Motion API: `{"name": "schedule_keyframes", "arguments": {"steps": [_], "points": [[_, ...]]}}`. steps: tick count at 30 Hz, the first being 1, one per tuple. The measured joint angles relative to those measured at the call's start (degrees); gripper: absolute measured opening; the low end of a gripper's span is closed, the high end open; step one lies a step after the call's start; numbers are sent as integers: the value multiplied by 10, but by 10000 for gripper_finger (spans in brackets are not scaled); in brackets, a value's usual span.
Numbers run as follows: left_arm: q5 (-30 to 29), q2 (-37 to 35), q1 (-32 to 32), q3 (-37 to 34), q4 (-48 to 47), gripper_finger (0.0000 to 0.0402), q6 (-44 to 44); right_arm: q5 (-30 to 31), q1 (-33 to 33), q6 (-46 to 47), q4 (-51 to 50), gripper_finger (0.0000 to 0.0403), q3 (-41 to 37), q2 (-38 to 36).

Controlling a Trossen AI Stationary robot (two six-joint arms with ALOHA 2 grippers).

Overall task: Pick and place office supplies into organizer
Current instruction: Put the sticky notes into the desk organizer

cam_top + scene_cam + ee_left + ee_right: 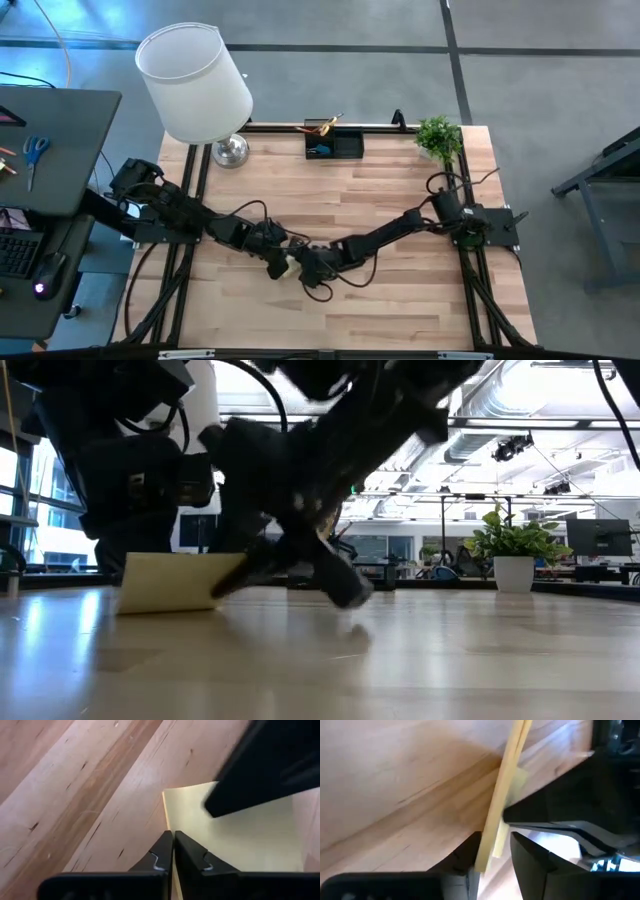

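Observation:
The yellow sticky-note pad (288, 266) is at the table's middle, where both arms meet. In the low view the sticky-note pad (170, 582) stands tilted on edge, its lower edge down at the tabletop. My left gripper (173, 845) is shut on one edge of it. My right gripper (494, 851) is open, with one finger on each side of the pad (506, 780), which shows edge-on there. The black organizer (335, 144) sits at the far edge with an orange-handled item and something blue in it. My left gripper pinches the pad's edge (168, 822) near a corner between its two fingertips, the fingers lying level with the pad's face. The pad stands tilted in the hold, its lower edge (165, 609) at the tabletop. My right gripper has the pad's edge (488, 847) against one finger (470, 852); a gap shows to the other finger.
A white-shaded lamp (195, 82) stands at the far left corner and a small green plant (439, 135) at the far right. A dark desk (50, 150) with blue-handled scissors (34, 152) lies left of the table. Bare wood shows toward the near edge.

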Motion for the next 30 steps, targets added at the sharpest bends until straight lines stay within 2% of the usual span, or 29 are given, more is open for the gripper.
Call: {"name": "schedule_keyframes", "arguments": {"steps": [3,11,17,19,23,30], "points": [[1,0,0,0,-1,2,0,-4,9,29,-21,88,0,-19],[7,-3,0,0,-3,2,1,-62,13,97,-27,51,1,-22],[6,-12,0,-4,2,8,43,-62,11,116,-27,7,1,-22],[0,-24,-1,-2,1,17,70,-51,13,131,-26,9,1,-22],[-18,-83,-1,12,-62,37,107,7,19,165,-53,5,2,-28],[-127,-237,-1,61,-238,63,142,84,28,267,-179,4,2,-84]]}}
